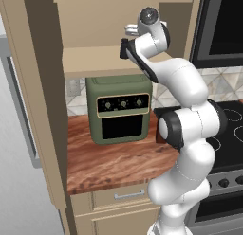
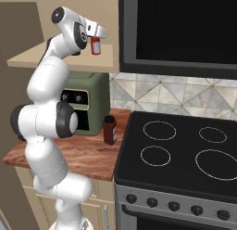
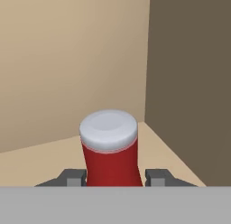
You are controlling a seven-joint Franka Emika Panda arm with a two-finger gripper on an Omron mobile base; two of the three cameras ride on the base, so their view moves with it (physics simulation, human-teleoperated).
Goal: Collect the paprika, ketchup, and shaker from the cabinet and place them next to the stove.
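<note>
The ketchup sits nearest the hand camera, a red bottle with a pale flat end facing the lens, and the gripper is clamped on it, one dark finger at the bottle's 9 o'clock side and the other at its 3 o'clock side, both touching the red body. Behind it in that view lie the beige shelf and inner walls of the cabinet, with a darker wall at 3 o'clock.

In the right base view the gripper reaches out at the 11 o'clock part of the picture, holding the ketchup just above the cabinet shelf edge (whether the bottle touches the shelf cannot be told). From the left base view the hand is up at the 12 o'clock area inside the cabinet; the bottle is hidden by the wrist there.

The paprika stands upright on the wooden counter, just beside the left edge of the stove and near the right side of the olive-green toaster oven. In the left base view the toaster oven sits under the shelf, with the stove at 3 o'clock.
</note>
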